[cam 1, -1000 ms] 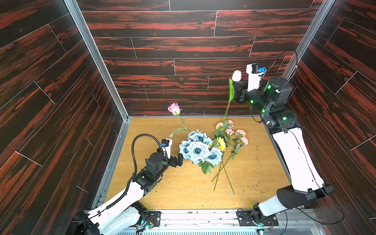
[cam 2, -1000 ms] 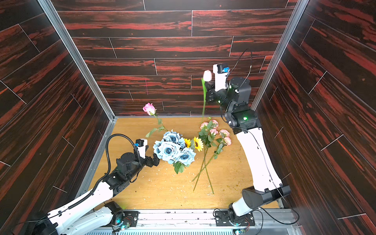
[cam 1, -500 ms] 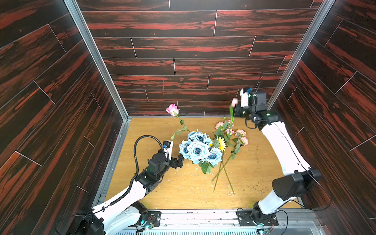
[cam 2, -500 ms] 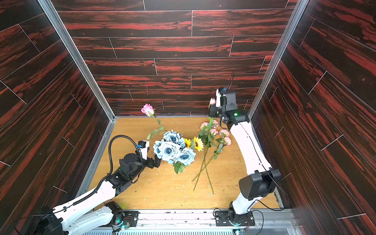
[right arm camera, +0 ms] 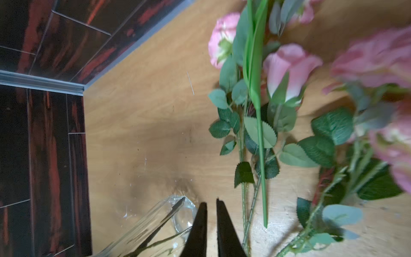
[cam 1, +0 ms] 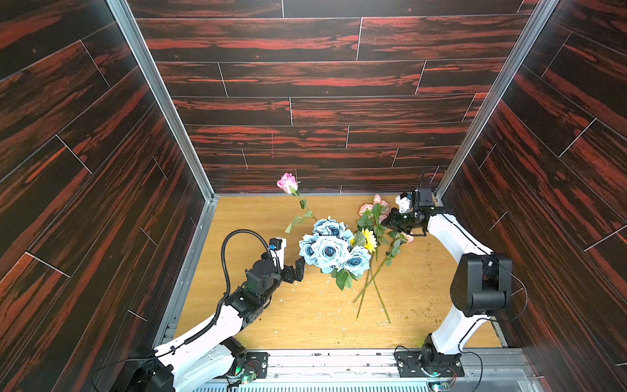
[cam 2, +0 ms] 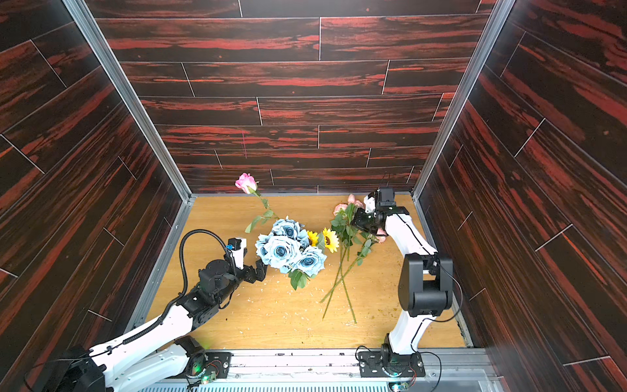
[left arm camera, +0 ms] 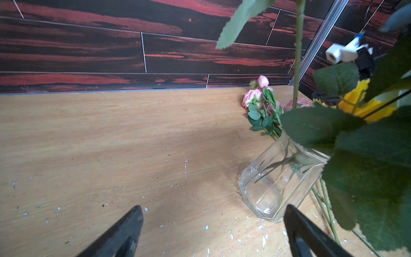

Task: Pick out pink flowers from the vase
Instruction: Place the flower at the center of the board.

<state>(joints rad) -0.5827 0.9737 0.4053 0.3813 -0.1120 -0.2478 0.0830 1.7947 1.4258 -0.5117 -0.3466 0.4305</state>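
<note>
Your left tool (cam 1: 298, 268) sits low over the tabletop (cam 1: 258, 322), just beside the light blue rose bunch (cam 1: 330, 249). Its jaws are spread wide and nothing is between them. In the left wrist view the clear glass vase (left arm camera: 273, 182) stands just ahead of one of its fingertips (left arm camera: 291, 213), apart from it. From above, the blue blooms hide the vase.

Your right tool (cam 1: 394, 219) hangs low over the leafy upper part of the pale pink flowers (cam 1: 373, 207). These lie on the tabletop beside the vase, on your right-arm side. Their blooms point toward the back wall and their long stems cross toward the front edge. In the right wrist view the two fingers (right arm camera: 201, 213) are drawn almost together, with only a thin slit between them and nothing gripped. A bright green stem (right arm camera: 261, 155) with a long leaf lies across the pink blooms, and its cut end is beside the fingers, not between them. I cannot tell whether the tool touches the leaves.

One brighter pink rose (cam 1: 287, 182) is in the vase. It leans toward the back wall, high above the blue bunch. A small sunflower (cam 1: 368, 239) is tucked between the blue bunch and the pink pile.
</note>
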